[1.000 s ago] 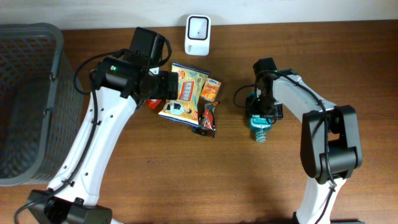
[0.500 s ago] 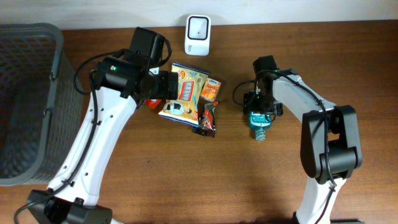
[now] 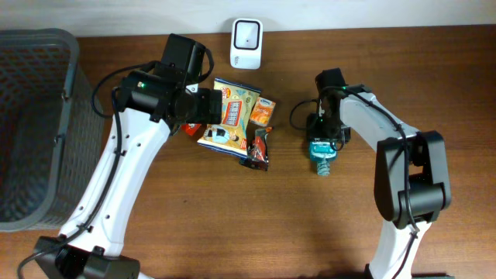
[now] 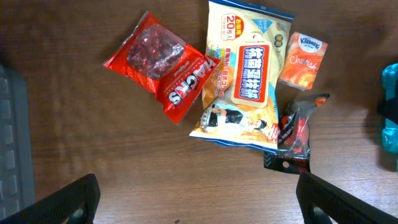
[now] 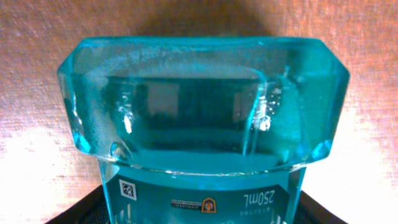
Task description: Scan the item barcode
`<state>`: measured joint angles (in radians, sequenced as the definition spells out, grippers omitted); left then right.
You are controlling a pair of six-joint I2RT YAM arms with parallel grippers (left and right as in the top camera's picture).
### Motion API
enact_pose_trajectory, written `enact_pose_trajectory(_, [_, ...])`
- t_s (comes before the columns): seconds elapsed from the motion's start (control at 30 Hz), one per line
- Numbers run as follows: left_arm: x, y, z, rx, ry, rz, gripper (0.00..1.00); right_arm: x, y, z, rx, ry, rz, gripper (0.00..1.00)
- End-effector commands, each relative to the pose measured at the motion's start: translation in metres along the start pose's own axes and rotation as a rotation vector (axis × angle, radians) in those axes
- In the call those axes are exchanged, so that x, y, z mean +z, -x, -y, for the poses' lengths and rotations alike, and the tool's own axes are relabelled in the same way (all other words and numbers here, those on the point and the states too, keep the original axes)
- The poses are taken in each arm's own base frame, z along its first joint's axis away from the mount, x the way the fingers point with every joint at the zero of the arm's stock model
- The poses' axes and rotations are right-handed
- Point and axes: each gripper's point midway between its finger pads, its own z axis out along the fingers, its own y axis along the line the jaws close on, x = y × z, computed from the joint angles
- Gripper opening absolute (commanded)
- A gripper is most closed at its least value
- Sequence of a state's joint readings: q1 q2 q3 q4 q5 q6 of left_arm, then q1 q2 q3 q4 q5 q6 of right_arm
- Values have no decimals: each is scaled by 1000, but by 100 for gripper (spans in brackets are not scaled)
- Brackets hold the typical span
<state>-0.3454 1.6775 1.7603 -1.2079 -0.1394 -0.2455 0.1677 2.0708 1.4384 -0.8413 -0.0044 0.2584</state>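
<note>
Teal translucent plastic bottle lying on the brown wooden counter, flanked by the right jaws, grip or gap impossible to tell, left jaws spread wide and empty above a yellow snack packet, white box-shaped scanner beyond them

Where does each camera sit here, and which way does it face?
Overhead: above the table, looking straight down; left arm, right arm, basket and scanner show.
Left wrist: looks down on the snack packets; open left pincer tips at the lower corners.
Right wrist: close up on the teal bottle; right pincer at the bottom corners.
Shared: overhead and left wrist both show the packets.
</note>
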Motion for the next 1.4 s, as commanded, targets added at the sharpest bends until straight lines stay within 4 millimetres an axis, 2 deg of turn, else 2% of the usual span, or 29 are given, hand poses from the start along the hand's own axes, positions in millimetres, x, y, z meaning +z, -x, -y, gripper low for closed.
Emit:
enact_pose_trajectory(0.0, [0, 2, 0, 16, 6, 5, 99, -15, 17, -8, -3, 21, 26, 60])
enact_pose_trajectory(0.17, [0, 2, 0, 16, 6, 5, 99, -42, 45, -24, -6, 88, 100, 59])
enact_pose_trajectory(0.4, [0, 2, 0, 16, 6, 5, 99, -76, 93, -65, -5, 290, 270, 59])
enact_pose_trajectory(0.6, [0, 2, 0, 16, 6, 5, 99, -126, 138, -112, -35, 406, 487, 59])
enact_pose_trajectory(0.63, [0, 2, -1, 15, 6, 5, 99, -142, 148, -124, -52, 431, 549, 59])
enact_pose_trajectory(0.8, [0, 2, -1, 14, 7, 4, 99, -196, 183, -147, -25, 456, 763, 59])
enact_pose_trajectory(0.93, [0, 2, -1, 14, 7, 4, 99, -225, 206, -164, -27, 495, 857, 57])
enact_pose_trajectory(1.03, [0, 2, -1, 14, 7, 4, 99, -229, 221, -180, -36, 519, 888, 56])
enact_pose_trajectory(1.13, [0, 2, -1, 14, 7, 4, 99, -210, 235, -197, -39, 509, 910, 57])
enact_pose_trajectory(1.23, [0, 2, -1, 14, 7, 4, 99, -192, 243, -203, -24, 476, 936, 56])
enact_pose_trajectory(1.37, [0, 2, -1, 14, 7, 4, 99, -178, 249, -209, -8, 435, 976, 54])
